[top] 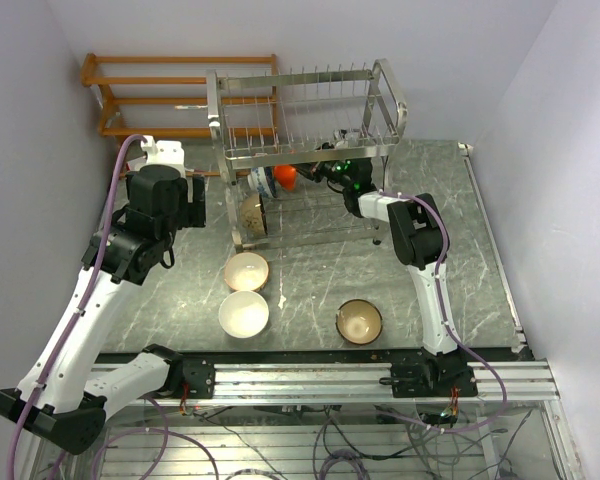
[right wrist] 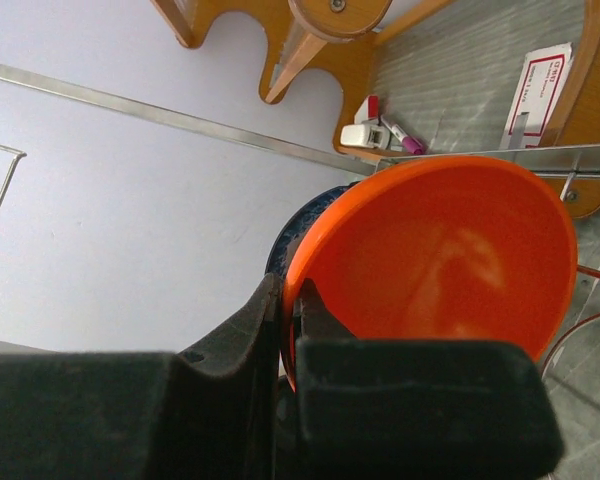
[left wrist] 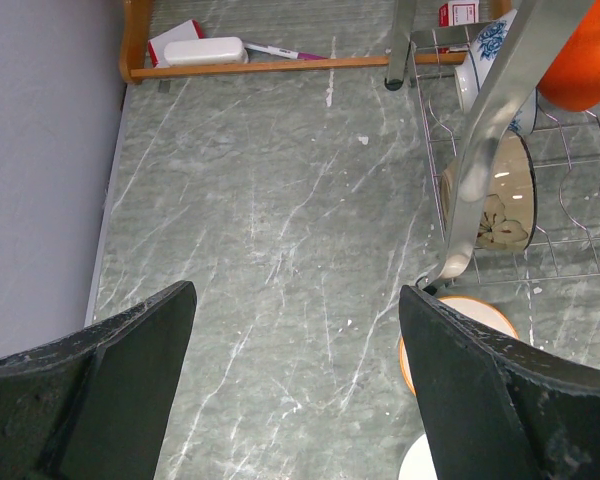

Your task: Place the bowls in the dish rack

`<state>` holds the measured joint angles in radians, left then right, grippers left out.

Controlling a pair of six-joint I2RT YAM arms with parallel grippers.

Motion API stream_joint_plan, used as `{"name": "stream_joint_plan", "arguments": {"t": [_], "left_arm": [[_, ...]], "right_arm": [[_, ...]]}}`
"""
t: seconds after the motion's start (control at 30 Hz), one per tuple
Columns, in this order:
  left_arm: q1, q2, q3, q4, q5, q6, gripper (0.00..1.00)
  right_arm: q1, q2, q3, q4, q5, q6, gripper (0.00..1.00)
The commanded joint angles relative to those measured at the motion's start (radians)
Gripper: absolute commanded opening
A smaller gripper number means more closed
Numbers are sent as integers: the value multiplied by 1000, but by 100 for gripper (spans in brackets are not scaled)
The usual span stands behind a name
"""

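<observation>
The silver wire dish rack stands at the back of the table. On its lower tier a blue-and-white bowl and a bowl with a cream patterned inside stand on edge. My right gripper is shut on the rim of the red-orange bowl and holds it inside the lower tier, next to the blue-and-white bowl. My left gripper is open and empty above the table, left of the rack. A cream-tan bowl, a white bowl and an olive-brown bowl sit on the table.
An orange wooden shelf stands behind the rack at the back left, with small boxes and pens under it. Walls close in on the left and right. The rack's looped end post stands close to my left gripper's right finger.
</observation>
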<state>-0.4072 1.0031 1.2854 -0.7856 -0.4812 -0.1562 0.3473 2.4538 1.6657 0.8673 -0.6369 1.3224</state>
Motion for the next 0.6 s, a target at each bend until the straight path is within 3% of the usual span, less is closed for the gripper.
{"name": "stream_joint_plan", "arguments": {"t": [0.0, 0.57], "left_arm": [[7, -6, -1, 29, 12, 9, 93], [7, -15, -8, 16, 6, -3, 93]], "right_arm": [[-30, 2, -22, -102, 32, -64, 0], [-29, 14, -46, -191, -4, -104, 3]]}}
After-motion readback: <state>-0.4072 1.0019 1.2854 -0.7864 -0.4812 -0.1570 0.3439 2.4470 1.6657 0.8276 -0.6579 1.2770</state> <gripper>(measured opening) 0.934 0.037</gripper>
